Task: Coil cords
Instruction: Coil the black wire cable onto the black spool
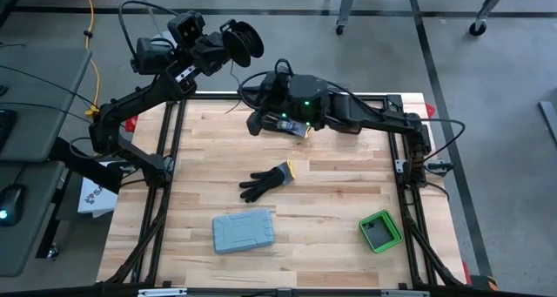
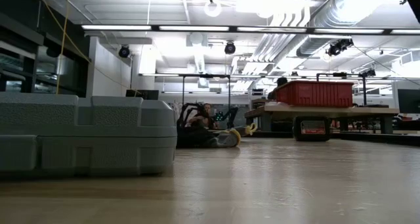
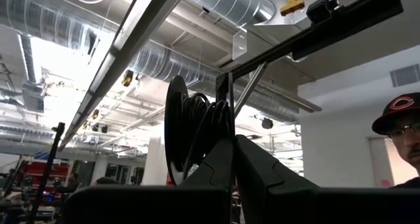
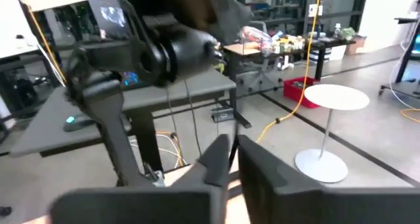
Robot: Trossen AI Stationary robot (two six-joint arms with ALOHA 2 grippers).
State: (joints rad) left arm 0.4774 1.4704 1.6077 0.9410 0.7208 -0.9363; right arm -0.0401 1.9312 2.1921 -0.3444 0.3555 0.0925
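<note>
The cord is a thin dark wire wound on a black reel [image 1: 244,40], [image 3: 197,129]. My left gripper [image 3: 231,148] holds the reel high beyond the table's far left corner and is shut on it. A thin strand [image 1: 231,92] runs down from the reel toward the table's far edge. My right gripper [image 1: 255,123], [image 4: 233,155] reaches level across the far middle of the table, just right of that strand, with its fingers together. The frames do not show whether the strand lies between them. My left gripper pinches the reel's thin end disc [image 3: 230,115] by its rim between its two fingers, with the disc edge-on to them. The fingers slant upward. The reel is lifted well clear of the table, with the wound wire beside the fingertips. I cannot tell whether my right gripper touches the cord.
A black glove with a yellow cuff [image 1: 266,182] lies mid-table. A grey case [image 1: 244,232], [image 2: 85,135] sits near the front, and a green box [image 1: 380,231] at the front right. A yellow cable [image 1: 90,36] hangs off-table at the left. A person [image 3: 400,129] stands beyond the table.
</note>
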